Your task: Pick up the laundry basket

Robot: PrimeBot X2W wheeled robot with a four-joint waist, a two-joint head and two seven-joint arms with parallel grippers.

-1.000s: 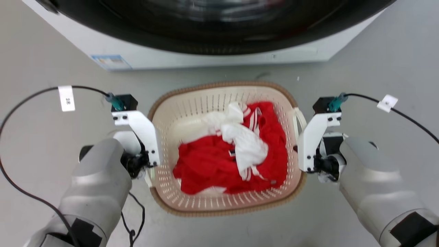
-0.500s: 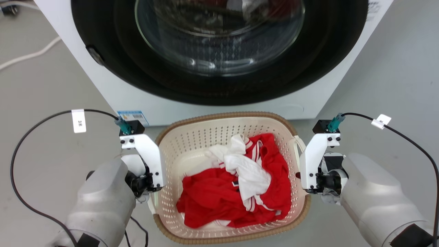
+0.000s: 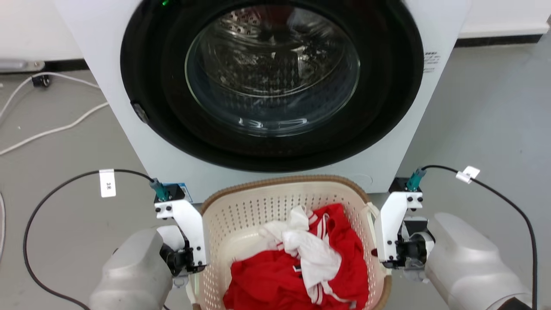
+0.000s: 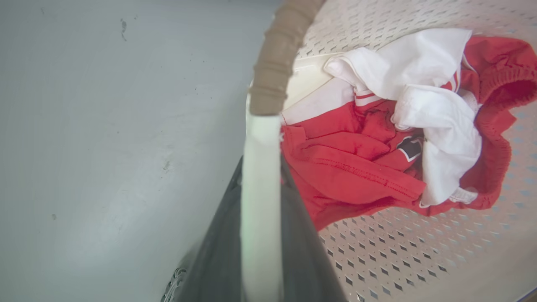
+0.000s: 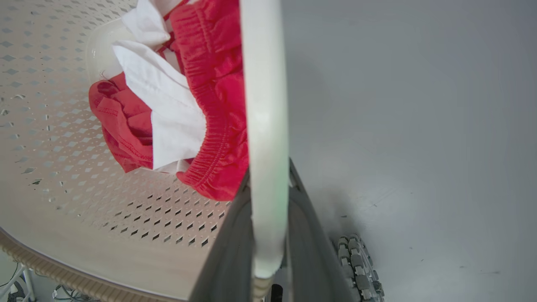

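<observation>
White steel of the washing machine [image 3: 107,86] straight ahead: keep well off its door while rising. Just before it, between both arms, the laundry basket [image 3: 280,181], loaded with red and white clothes [image 3: 267,284] heaped loosely inside. Raise both wrists together and level, so as not to tip that load. Left fingers [image 4: 222,251] closed tight on the left handle [image 4: 260,138]; right fingers [image 5: 228,251] likewise clamped on the right handle [image 5: 264,105]. Hold the squeeze firm, lift slowly, avoid pulling outward on thin plastic. Cannot tell whether the base clears the floor [image 3: 473,107] yet.
</observation>
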